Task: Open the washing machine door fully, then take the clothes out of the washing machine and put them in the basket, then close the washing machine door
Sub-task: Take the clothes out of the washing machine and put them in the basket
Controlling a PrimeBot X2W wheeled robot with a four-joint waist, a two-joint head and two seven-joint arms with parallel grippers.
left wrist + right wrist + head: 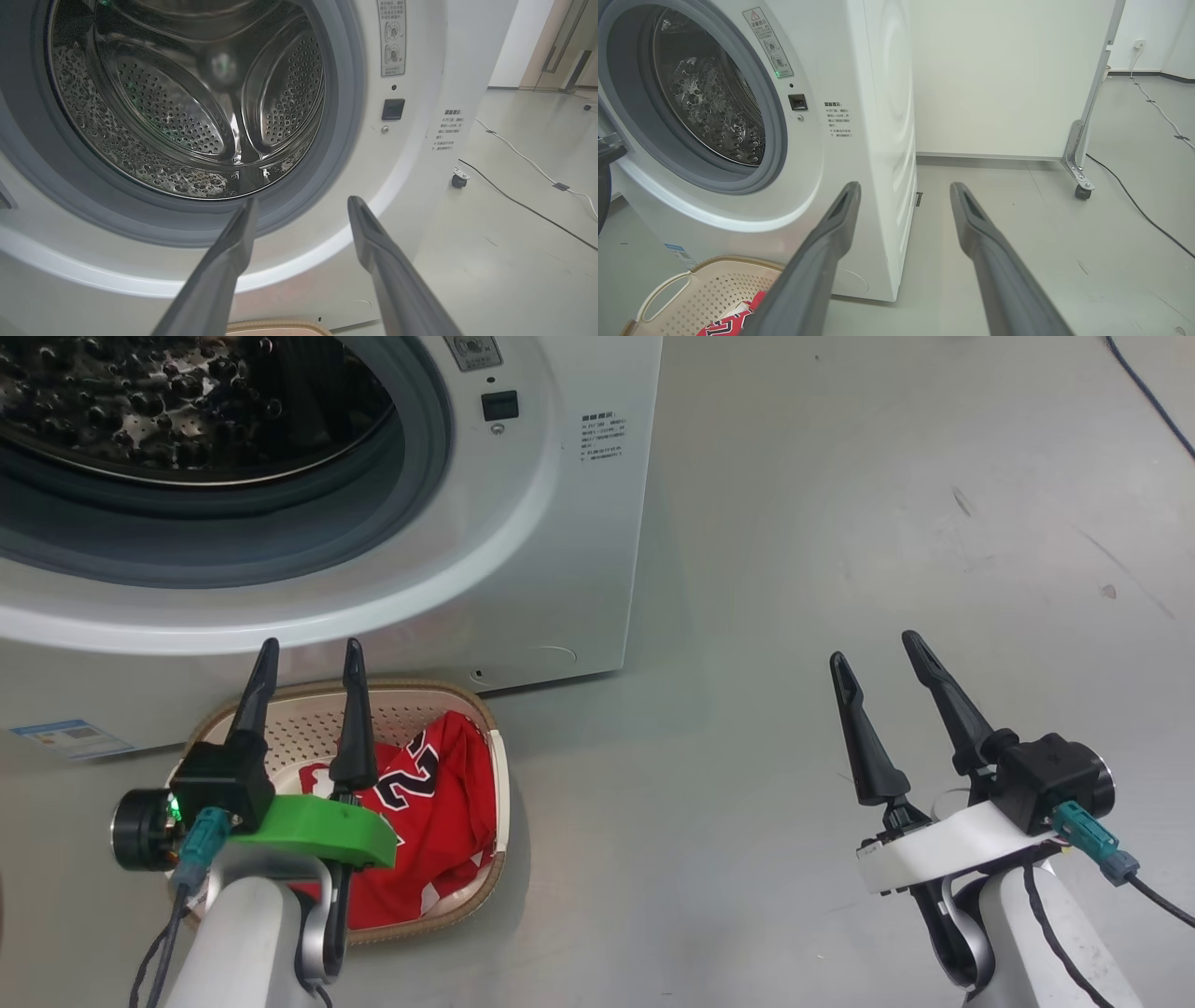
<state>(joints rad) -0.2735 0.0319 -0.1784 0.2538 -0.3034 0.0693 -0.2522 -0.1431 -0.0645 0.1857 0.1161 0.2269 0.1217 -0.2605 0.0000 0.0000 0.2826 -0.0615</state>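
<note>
Red clothes (439, 803) (a dark "2" readable) lie in the basket (308, 733).

Grey floor (840, 523) with the washing machine (579, 579), the basket (420, 709) just before it, a cable (1134, 200) farther off.

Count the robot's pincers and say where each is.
2. The left pincer, open, is above the basket by the washing machine; the right pincer, open, is over the floor.
</note>
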